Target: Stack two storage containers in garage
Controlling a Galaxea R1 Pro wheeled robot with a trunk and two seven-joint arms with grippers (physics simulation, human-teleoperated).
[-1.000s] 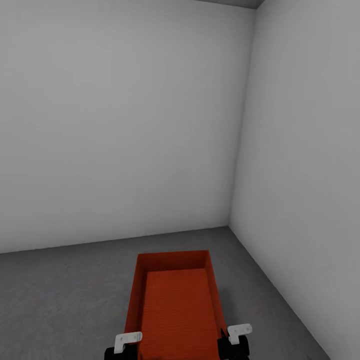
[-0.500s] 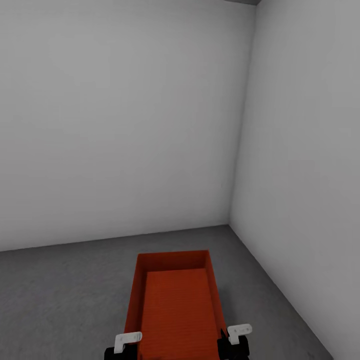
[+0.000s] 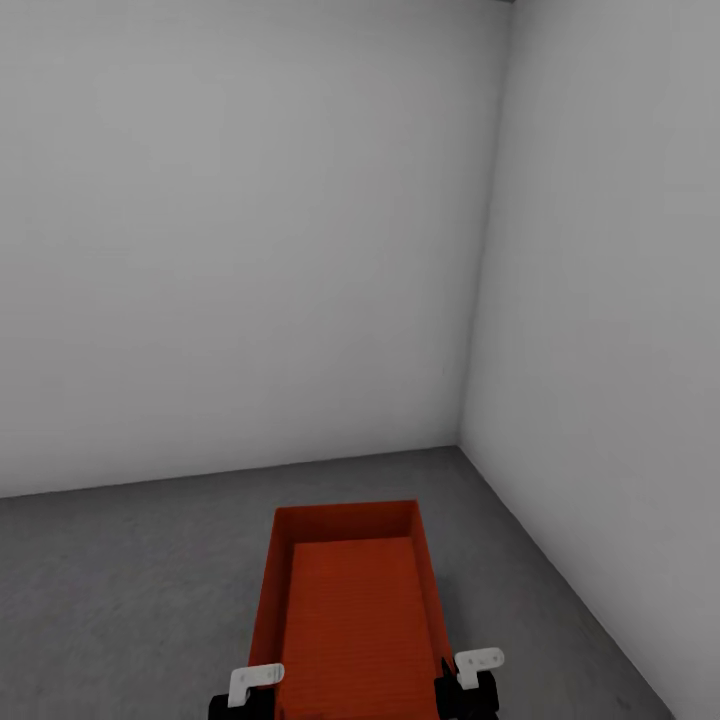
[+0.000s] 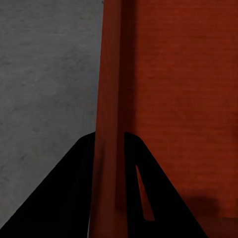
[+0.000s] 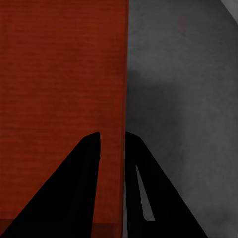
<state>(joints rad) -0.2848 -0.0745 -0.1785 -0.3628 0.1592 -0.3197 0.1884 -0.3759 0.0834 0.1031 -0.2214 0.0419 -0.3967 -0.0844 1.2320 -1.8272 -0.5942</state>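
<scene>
- storage container (image 3: 352,610) held between both hands, long axis running away from the robot toward the garage corner
- left hand (image 4: 110,168) clamps the left wall; right hand (image 5: 113,163) clamps the right wall; concrete floor (image 3: 130,590) lies below

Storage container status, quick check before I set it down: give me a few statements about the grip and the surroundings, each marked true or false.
1. The left gripper has a side wall of the storage container between its fingers. True.
2. The right gripper hangs open, away from the container. False: it clamps the opposite side wall.
3. A second box lies inside the container. False: its inside shows only its own ribbed bottom.
4. The floor is light wood planks. False: it is mottled grey concrete.
5. Plain grey-white walls meet in a corner ahead. True.
</scene>
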